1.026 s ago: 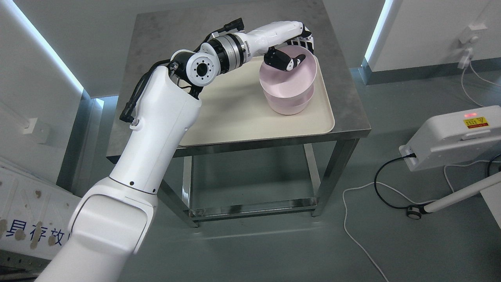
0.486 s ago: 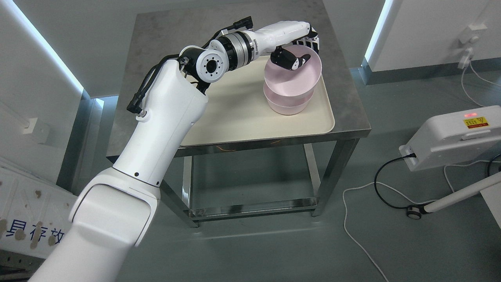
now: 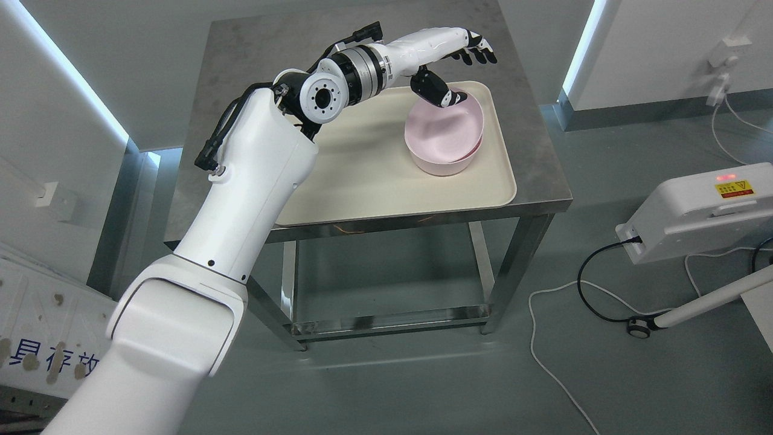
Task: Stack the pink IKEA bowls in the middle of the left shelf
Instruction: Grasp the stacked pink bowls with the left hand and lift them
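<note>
Head view shows the left arm (image 3: 241, 199) rising from the lower left and stretching over a grey metal tabletop (image 3: 266, 60). Its robot hand (image 3: 462, 57) hangs above the far edge of a cream tray (image 3: 362, 175) that lies on the tabletop. The fingers (image 3: 480, 53) are spread and stretched out past the tray's back rim, and the dark thumb (image 3: 435, 89) points down toward the bowls, its pale tip at or just above the upper bowl's back rim; whether it touches cannot be told. The hand grips nothing.

Two pink bowls (image 3: 445, 136) sit nested on the right part of the tray. The upper bowl lies tilted inside the lower one, its rim higher at the back and left, and the lower bowl's edge shows as a crescent at the front and right. The rest of the tray is bare cream surface.

Right of the tabletop, on the grey floor (image 3: 423, 386), stands a white device (image 3: 694, 211) with a red light and a yellow warning label, and a black cable and a white cable (image 3: 543, 356) trail from it.
</note>
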{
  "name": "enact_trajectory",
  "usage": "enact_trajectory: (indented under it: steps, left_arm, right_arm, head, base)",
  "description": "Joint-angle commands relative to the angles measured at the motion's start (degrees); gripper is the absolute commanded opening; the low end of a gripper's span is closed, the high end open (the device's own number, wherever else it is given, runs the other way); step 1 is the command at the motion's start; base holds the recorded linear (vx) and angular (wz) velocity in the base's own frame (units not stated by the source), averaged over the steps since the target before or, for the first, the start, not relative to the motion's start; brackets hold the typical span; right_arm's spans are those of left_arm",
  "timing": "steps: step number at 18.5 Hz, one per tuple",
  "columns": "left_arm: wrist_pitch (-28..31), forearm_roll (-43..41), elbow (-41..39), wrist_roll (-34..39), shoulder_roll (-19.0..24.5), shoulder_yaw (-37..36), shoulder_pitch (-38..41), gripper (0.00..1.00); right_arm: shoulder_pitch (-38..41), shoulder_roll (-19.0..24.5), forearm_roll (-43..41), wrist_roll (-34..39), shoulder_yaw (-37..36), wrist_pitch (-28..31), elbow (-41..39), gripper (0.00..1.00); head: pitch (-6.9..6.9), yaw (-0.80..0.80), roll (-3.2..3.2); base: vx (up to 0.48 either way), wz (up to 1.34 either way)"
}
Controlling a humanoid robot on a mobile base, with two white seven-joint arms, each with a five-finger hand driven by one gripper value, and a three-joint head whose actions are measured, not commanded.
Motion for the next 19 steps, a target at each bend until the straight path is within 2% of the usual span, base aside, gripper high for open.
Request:
enact_trajectory:
  steps: [1, 2, 4, 5, 7, 9, 12, 16, 19]
  left_arm:
    - [-4.7, 10.2, -7.5, -0.1, 0.8, 21.8, 8.1, 0.65]
    - [-7.7, 18.6, -10.4, -0.3, 0.8, 24.2, 10.0, 0.65]
    - [-7.4, 32.9, -18.7, -1.6, 0.8, 27.0, 14.9, 0.65]
    - [-7.4, 35.5, -23.4, -4.8, 0.8, 26.6, 19.2, 0.65]
    - [-8.4, 34.5, -28.5, -11.9, 0.8, 23.7, 26.1, 0.66]
    - [-11.4, 25.6, -29.2, -12.4, 1.4, 19.9, 28.7, 0.66]
    - [-12.1, 9.4, -28.8, -12.2, 0.8, 20.1, 28.7, 0.69]
    - [-11.4, -5.6, -27.5, -6.5, 0.8, 19.0, 27.2, 0.69]
    - [-11.1, -11.1, -27.4, -6.2, 0.8, 18.0, 27.1, 0.68]
  right_arm:
    - [0.0, -1.0, -0.1, 0.0, -0.3, 0.0, -1.0, 1.00]
    - [0.0, -1.0, -0.1, 0.0, -0.3, 0.0, -1.0, 1.00]
    - [0.0, -1.0, -0.1, 0.0, -0.3, 0.0, -1.0, 1.00]
    - [0.0, -1.0, -0.1, 0.0, -0.3, 0.0, -1.0, 1.00]
    - [0.0, -1.0, -0.1, 0.0, -0.3, 0.0, -1.0, 1.00]
    - [0.0, -1.0, -0.1, 0.0, -0.3, 0.0, -1.0, 1.00]
    - [0.1, -1.0, -0.1, 0.0, -0.3, 0.0, -1.0, 1.00]
    - [0.0, -1.0, -0.1, 0.0, -0.3, 0.0, -1.0, 1.00]
    - [0.0, -1.0, -0.1, 0.0, -0.3, 0.0, -1.0, 1.00]
  head:
    - [0.00, 0.00, 0.00]
    - [0.00, 0.00, 0.00]
    - [0.00, 0.00, 0.00]
    - [0.00, 0.00, 0.00]
    - [0.00, 0.00, 0.00]
    - [0.00, 0.00, 0.00]
    - [0.00, 0.00, 0.00]
    - [0.00, 0.00, 0.00]
    - [0.00, 0.00, 0.00]
  base:
    - [0.000, 0.00]
    - [0.000, 0.00]
    - [0.000, 0.00]
    - [0.000, 0.00]
    - [0.000, 0.00]
    - [0.000, 0.00]
    - [0.000, 0.00]
    - [0.000, 0.00]
    - [0.000, 0.00]
